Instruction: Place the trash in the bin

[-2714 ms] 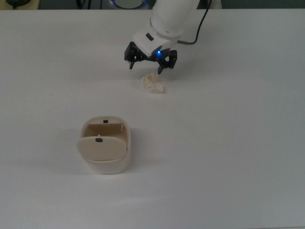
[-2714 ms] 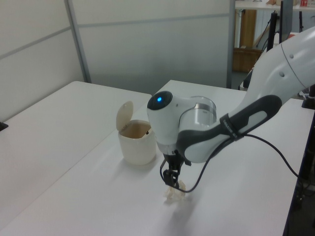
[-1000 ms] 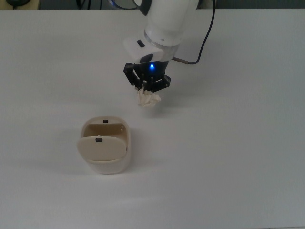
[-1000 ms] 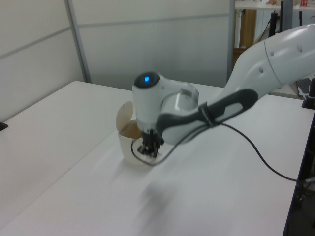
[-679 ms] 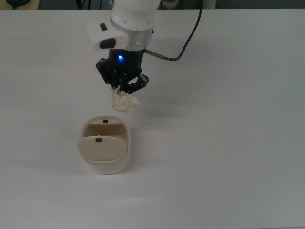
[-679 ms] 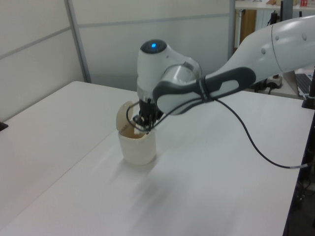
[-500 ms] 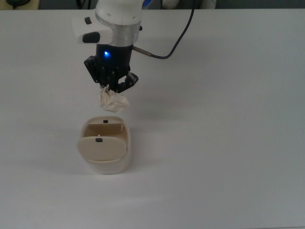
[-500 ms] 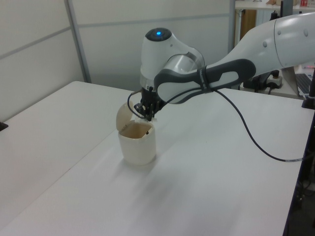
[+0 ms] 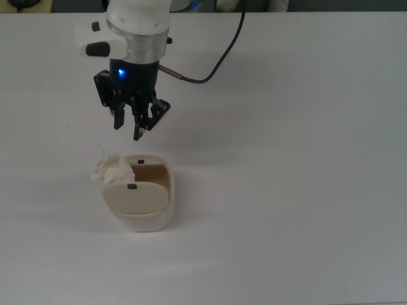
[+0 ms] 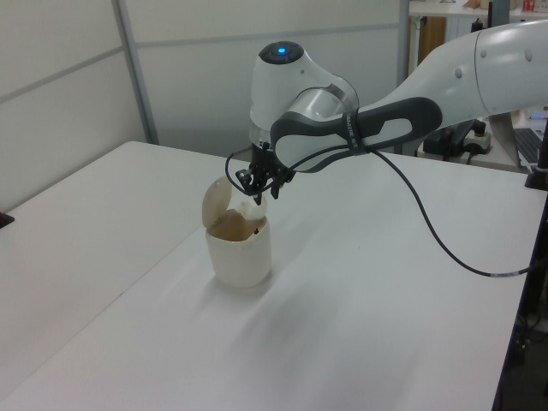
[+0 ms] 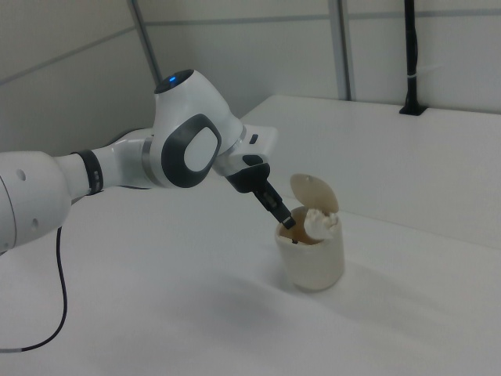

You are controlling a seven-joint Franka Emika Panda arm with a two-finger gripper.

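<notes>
- Trash, a small off-white wad of crumpled tissue paper point(image 9: 113, 169), sits on the rim of the small beige plastic bin with a swing-flap lid point(image 9: 152, 219), at the top view's left edge of the opening, not yet inside.
- Our black two-finger gripper point(image 9: 135, 124) hovers above the bin, fingers apart and empty.
- We judge the wad light, soft and easily squashed; we would pinch its lumpy top, or nudge it inward.

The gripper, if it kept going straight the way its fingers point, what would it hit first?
Probably the bin: the open gripper points down at its opening, with the trash perched on the rim beside that line. Depth is uncertain.
</notes>
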